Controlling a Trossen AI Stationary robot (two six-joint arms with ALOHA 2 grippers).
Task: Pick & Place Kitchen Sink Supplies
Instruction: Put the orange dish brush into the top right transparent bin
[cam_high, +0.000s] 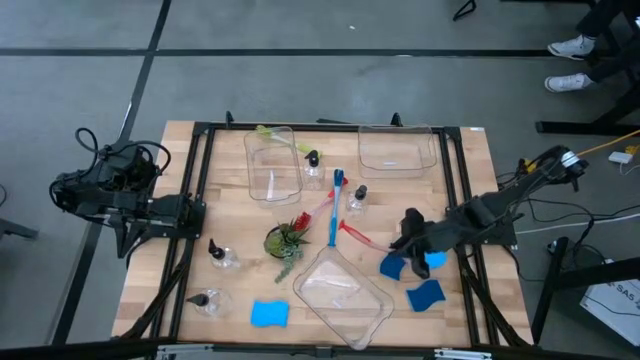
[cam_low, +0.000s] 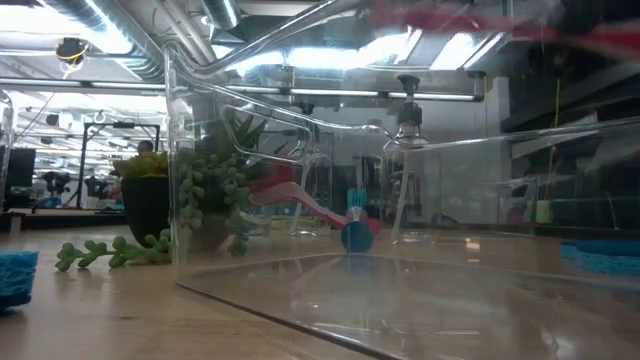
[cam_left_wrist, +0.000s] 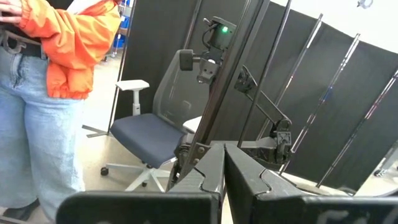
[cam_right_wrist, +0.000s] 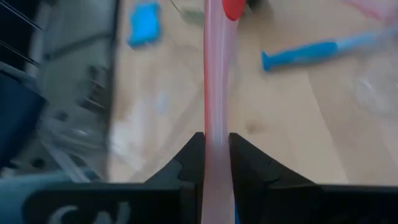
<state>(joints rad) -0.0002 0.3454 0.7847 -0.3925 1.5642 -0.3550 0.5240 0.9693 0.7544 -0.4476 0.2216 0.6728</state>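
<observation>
My right gripper (cam_high: 405, 240) is over the table's right half, shut on a red brush (cam_high: 360, 238) with a pale pink handle. The blue brush (cam_high: 335, 208) lies on the table's middle beside another red brush (cam_high: 318, 207). A yellow-green brush (cam_high: 272, 134) rests on the far left bin's rim. Small pump bottles (cam_high: 313, 166) (cam_high: 358, 196) (cam_high: 220, 256) stand or lie about. One blue sponge (cam_high: 268, 314) lies near the front edge, and three sponges (cam_high: 425, 295) lie by my right gripper. My left gripper (cam_left_wrist: 224, 171) is shut and parked off the table's left edge. My right gripper pinches the red brush's pale handle (cam_right_wrist: 216, 146) between its two fingers (cam_right_wrist: 193, 155). It comes from the table's right, and the handle runs along the fingers, out past their tips. The red head (cam_right_wrist: 233, 7) points toward the table's middle. The brush shows high in the low view (cam_low: 470, 18), lifted clear.
A clear bin (cam_high: 345, 292) sits tilted near the front edge, and two more bins (cam_high: 272, 165) (cam_high: 398, 150) stand at the far side. The potted plant (cam_high: 287, 240) is left of the held brush. A person in an orange jacket (cam_left_wrist: 68, 43) stands beyond the table.
</observation>
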